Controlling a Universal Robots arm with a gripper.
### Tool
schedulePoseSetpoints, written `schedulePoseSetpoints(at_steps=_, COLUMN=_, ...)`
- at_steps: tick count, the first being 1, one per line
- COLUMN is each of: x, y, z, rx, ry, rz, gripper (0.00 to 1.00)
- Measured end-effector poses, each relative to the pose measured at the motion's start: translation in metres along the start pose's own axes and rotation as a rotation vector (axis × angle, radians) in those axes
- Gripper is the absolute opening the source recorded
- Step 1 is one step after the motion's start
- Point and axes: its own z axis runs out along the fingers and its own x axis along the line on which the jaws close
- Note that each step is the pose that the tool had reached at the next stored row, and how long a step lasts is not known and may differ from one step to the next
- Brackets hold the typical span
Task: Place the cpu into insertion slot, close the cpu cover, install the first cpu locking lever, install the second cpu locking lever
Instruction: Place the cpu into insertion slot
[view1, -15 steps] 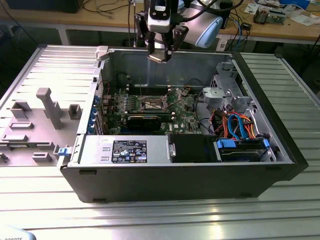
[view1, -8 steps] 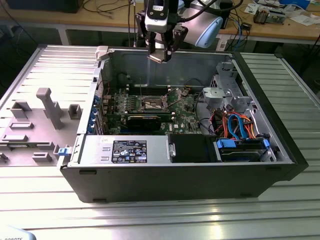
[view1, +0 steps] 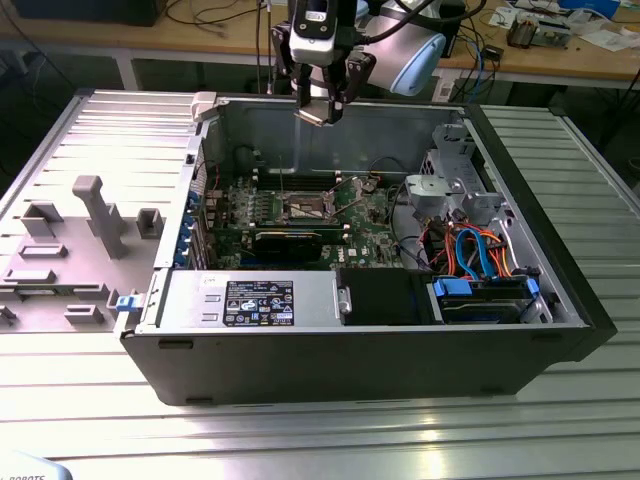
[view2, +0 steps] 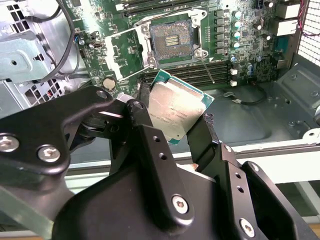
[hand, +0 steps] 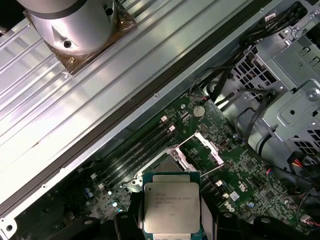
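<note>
My gripper (view1: 320, 106) hangs above the back wall of the open computer case and is shut on the cpu (view1: 318, 112). In both wrist views the cpu (view2: 175, 111) (hand: 171, 207) is a silver-topped square chip with a green edge, pinched at two opposite sides by the black fingers (view2: 144, 112). Below it on the green board lies the insertion slot (view2: 172, 41) (view1: 305, 208), dark-centred and uncovered. The cpu cover (view2: 116, 59) (hand: 207, 148) stands swung open beside the slot. A thin locking lever (view2: 210, 70) sticks out free next to the slot.
A silver drive cage (view1: 450, 185) and blue and orange cables (view1: 480, 250) fill the case at the exterior view's right. A long black card (view1: 290, 240) lies in front of the slot. The silver power supply (view1: 250, 300) sits at the front. A grey fixture tray (view1: 90, 230) lies outside the case.
</note>
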Motion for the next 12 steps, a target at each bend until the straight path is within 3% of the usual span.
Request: schedulePoseSetpoints(at_steps=12, x=0.0, y=-0.0001, z=0.0011, rx=-0.0028, ry=-0.0157, rz=0.166, gripper=0.54)
